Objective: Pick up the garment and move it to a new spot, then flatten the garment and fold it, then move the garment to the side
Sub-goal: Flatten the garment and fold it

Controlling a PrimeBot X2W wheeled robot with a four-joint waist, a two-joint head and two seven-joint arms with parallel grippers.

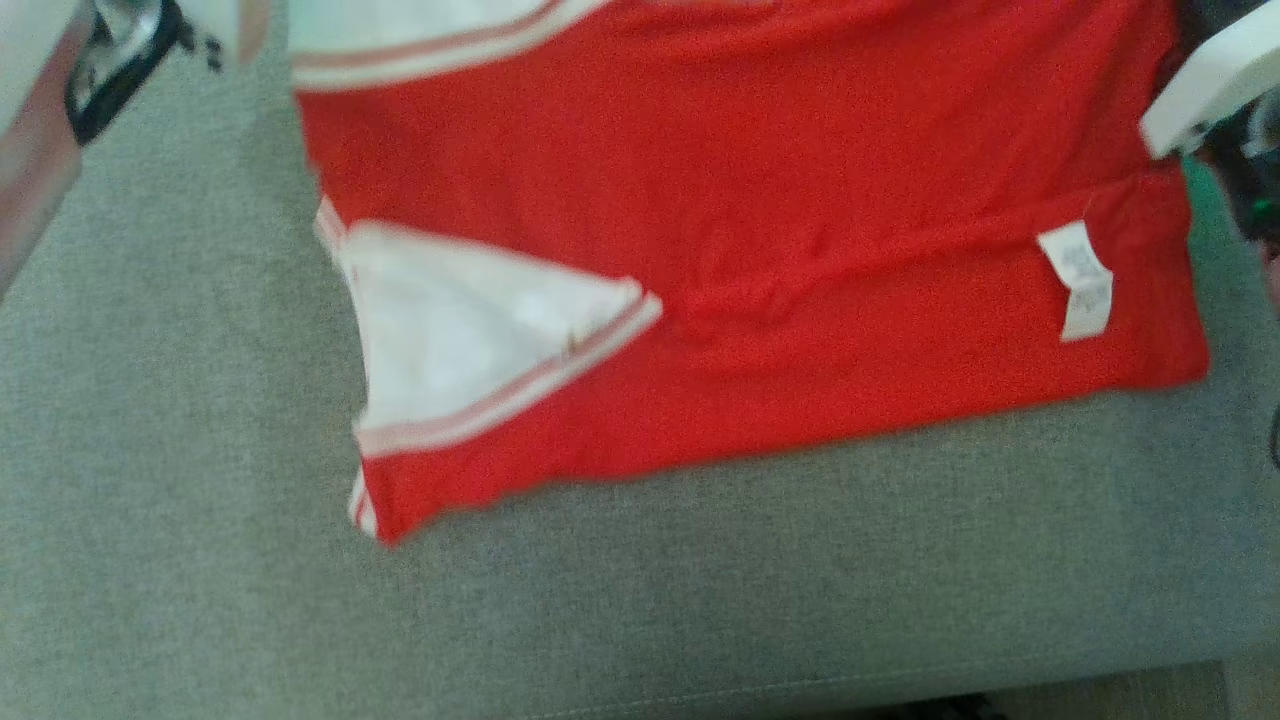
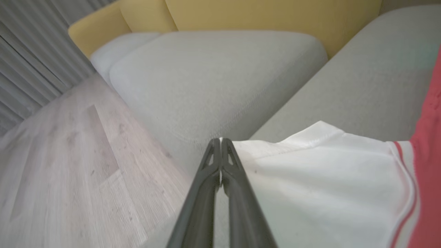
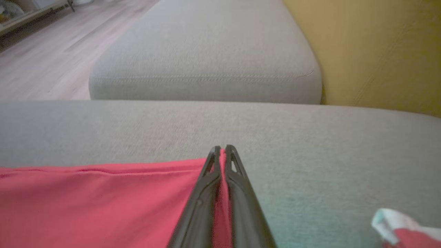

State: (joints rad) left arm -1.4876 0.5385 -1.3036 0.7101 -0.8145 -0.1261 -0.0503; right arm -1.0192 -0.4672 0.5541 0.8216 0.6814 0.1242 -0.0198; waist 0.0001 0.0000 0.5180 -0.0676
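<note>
A red garment point(image 1: 760, 230) with white, pink-striped sleeves point(image 1: 460, 330) lies across the grey sofa cushion point(image 1: 640, 600), a white care label point(image 1: 1078, 280) near its right edge. My left gripper point(image 2: 220, 140) is shut on the edge of a white sleeve point(image 2: 327, 179), a sliver of white cloth showing between its fingers. My right gripper point(image 3: 222, 148) is shut on the garment's red edge point(image 3: 103, 203), with red cloth pinched between the fingers. In the head view the left wrist point(image 1: 120, 60) sits at the top left corner and the right forearm point(image 1: 1210, 80) at the top right, both beside the garment's upper part.
A second grey seat cushion point(image 2: 213, 79) adjoins this one, with yellow back cushions point(image 2: 262, 17) behind. Pale wooden floor point(image 2: 69, 165) lies beyond the cushion's edge, with grey curtains point(image 2: 31, 58) further off. Bare grey cushion stretches in front of the garment's lower hem.
</note>
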